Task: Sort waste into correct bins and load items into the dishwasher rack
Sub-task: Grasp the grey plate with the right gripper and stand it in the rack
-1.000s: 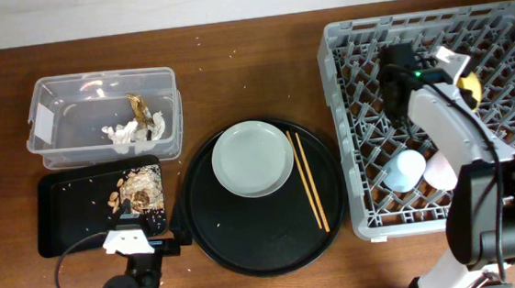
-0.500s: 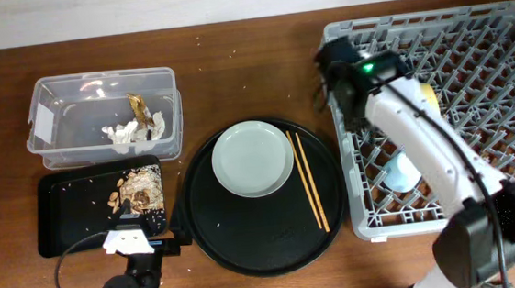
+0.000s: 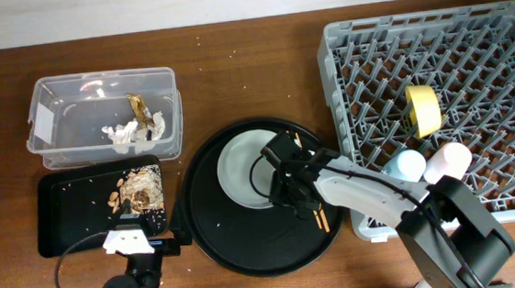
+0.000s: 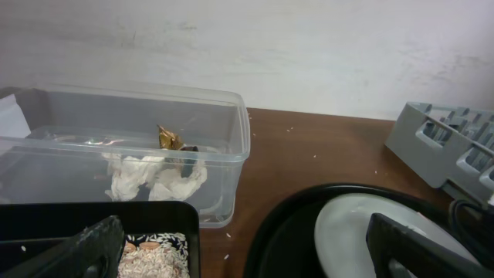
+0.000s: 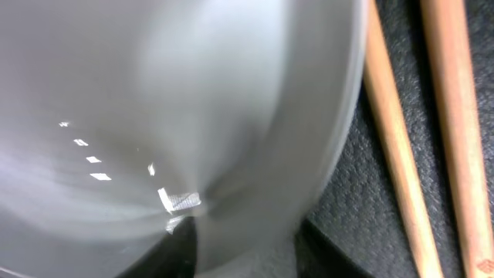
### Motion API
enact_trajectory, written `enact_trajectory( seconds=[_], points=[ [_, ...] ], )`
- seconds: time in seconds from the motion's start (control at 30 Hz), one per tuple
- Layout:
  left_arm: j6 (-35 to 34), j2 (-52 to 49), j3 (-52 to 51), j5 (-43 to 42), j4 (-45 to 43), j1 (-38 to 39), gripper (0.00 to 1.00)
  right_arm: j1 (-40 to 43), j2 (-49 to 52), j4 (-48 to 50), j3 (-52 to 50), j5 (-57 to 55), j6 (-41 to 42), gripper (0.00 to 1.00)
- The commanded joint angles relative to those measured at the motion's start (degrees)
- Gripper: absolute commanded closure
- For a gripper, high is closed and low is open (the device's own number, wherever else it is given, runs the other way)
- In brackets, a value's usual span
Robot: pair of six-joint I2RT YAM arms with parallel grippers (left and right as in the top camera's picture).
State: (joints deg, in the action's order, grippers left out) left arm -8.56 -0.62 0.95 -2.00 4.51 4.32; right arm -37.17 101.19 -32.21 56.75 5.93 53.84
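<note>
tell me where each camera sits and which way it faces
overhead: above the table, looking straight down at rack, plate and box; right arm shows.
left wrist: low by the left gripper, looking level past the box to the wall; its two fingers show.
right wrist: just above the plate rim and chopsticks, looking down, blurred; fingers unclear.
shared: all three see the plate.

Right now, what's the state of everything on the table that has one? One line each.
clear box: open, tissue and wrapper inside
black tray: food scraps in it
plate: flat on round tray, bare
chopsticks: lying on round tray beside plate
yellow bowl: on edge in rack
blue cup: in rack
pink cup: in rack, beside blue cup
left gripper: open
right gripper: low over plate rim, jaws partly open
</note>
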Motion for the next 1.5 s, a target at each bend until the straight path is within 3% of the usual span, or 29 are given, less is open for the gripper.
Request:
enact_trajectory(
  seconds=[0.0, 0.07, 0.1, 0.2, 0.27, 0.4, 0.53, 0.63, 0.7, 0.87, 1.0, 1.03, 1.07, 1.1, 1.13, 1.23, 1.33, 1.4, 1.47],
  points=[
    [0.33, 0.24, -0.42, -0.61, 0.0, -0.37, 0.01, -0.04, -0.22, -0.81, -0.7, 0.07, 1.07, 0.69],
    [0.33, 0.24, -0.42, -0.61, 0.0, -0.37, 0.01, -0.04, -0.22, -1.42, -0.7, 0.55, 1.07, 0.94],
    [0.31, 0.24, -0.42, -0.61, 0.0, -0.37, 0.01, -0.04, -0.35, -1.46, -0.59, 1.33, 0.07, 0.96],
    [0.31, 0.24, -0.42, -0.61, 0.0, -0.37, 0.01, 0.24, -4.02, -5.92, 2.69, -0.74, -6.45, 0.96],
    [0.33, 0.24, -0.42, -0.61, 0.0, -0.37, 0.01, 1.27, -10.91, -11.69, 6.95, -8.61, -9.44, 0.96],
    [0.33, 0.24, -0.42, -0.59, 0.0, -0.37, 0.01, 7.13, -26.53, -17.27, 13.25, -36.0, -18.8, 0.96],
    [0.33, 0.24, -0.42, -0.61, 0.0, -0.37, 0.01, 16.57, -32.85, -11.67, 13.4, -64.94, -32.89, 0.96],
    [0.31, 0.24, -0.42, -0.61, 0.0, -0.37, 0.01, 25.44, -29.75, -3.28, 13.38, -69.2, -42.99, 0.96],
    [0.33, 0.24, -0.42, -0.61, 0.0, -0.37, 0.01, 31.41, -25.94, 2.8, 13.38, -72.72, -44.85, 0.96],
    [0.33, 0.24, -0.42, -0.61, 0.0, -0.37, 0.01, 43.76, -13.25, 7.54, 13.38, -72.43, -52.83, 0.96],
    [0.33, 0.24, -0.42, -0.59, 0.0, -0.37, 0.01, 41.99, -5.05, 7.58, 13.38, -72.17, -55.17, 0.96],
    [0.31, 0.24, -0.42, -0.61, 0.0, -0.37, 0.01, 40.13, -4.28, 7.56, 13.38, -72.17, -55.15, 0.88],
    [0.31, 0.24, -0.42, -0.59, 0.0, -0.37, 0.01, 38.8, -4.52, 7.63, 13.46, -72.48, -55.15, 0.42],
    [0.33, 0.24, -0.42, -0.59, 0.0, -0.37, 0.01, 37.9, -5.07, 7.61, 13.66, -72.74, -55.12, 0.23],
    [0.31, 0.24, -0.42, -0.59, 0.0, -0.37, 0.01, 36.11, -6.6, 7.61, 14.14, -72.76, -55.12, 0.2],
    [0.31, 0.24, -0.42, -0.59, 0.0, -0.37, 0.01, 28.68, -14.8, 4.48, 16.46, -69.11, -55.15, 0.2],
    [0.33, 0.24, -0.42, -0.59, 0.0, -0.37, 0.01, 17.55, -23.21, -9.09, 17.84, -45.7, -50.45, 0.21],
    [0.31, 0.24, -0.42, -0.59, 0.0, -0.37, 0.01, 9.27, -25.51, -20.9, 17.77, -22.47, -38.29, 0.23],
    [0.31, 0.24, -0.42, -0.59, 0.0, -0.37, 0.0, 3.56, -23.61, -24.83, 14.84, -9.38, -28.28, 0.36]
  ],
)
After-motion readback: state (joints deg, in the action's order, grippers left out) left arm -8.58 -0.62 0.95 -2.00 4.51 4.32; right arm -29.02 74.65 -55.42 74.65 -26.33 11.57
